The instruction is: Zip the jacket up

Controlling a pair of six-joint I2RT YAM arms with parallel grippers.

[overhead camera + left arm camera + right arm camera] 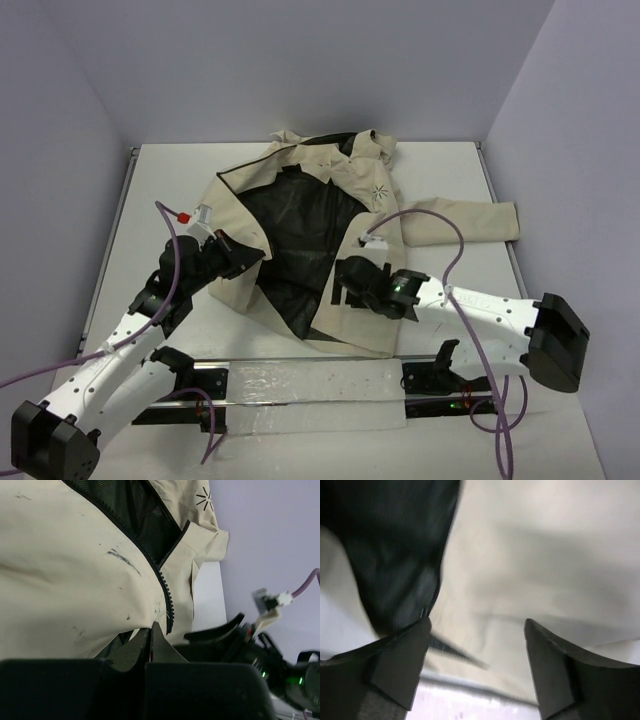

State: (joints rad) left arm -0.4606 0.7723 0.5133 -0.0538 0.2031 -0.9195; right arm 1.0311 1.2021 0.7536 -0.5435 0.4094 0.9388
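Pinching with my left gripper [151, 631], I have its fingers pressed flat together on the beige cloth of the jacket [240, 205], just beside the dark zipper teeth [168, 602]. Creases in the cloth run into the tips. My right gripper [477, 630] is spread wide and holds nothing. Its fingers [402, 655] hang over the other front panel, and the zipper edge runs under the finger at the lower left of the right wrist view.

In the top view the jacket lies opened out in the middle of the frame, black lining [290, 240] up and hood toward the top. One sleeve [470, 222] is stretched toward the right edge of the white table [170, 180]. The two front edges are well apart, with lining between them. My left gripper is at the inner edge of the left-hand panel. My right gripper is low on the edge of the right-hand panel, near the hem.

Bare table shows left of the jacket, and a narrow band shows between the hem and the clear strip [310, 390] at the bottom. Pale lilac walls [300, 60] close in the table's left, right and far sides.
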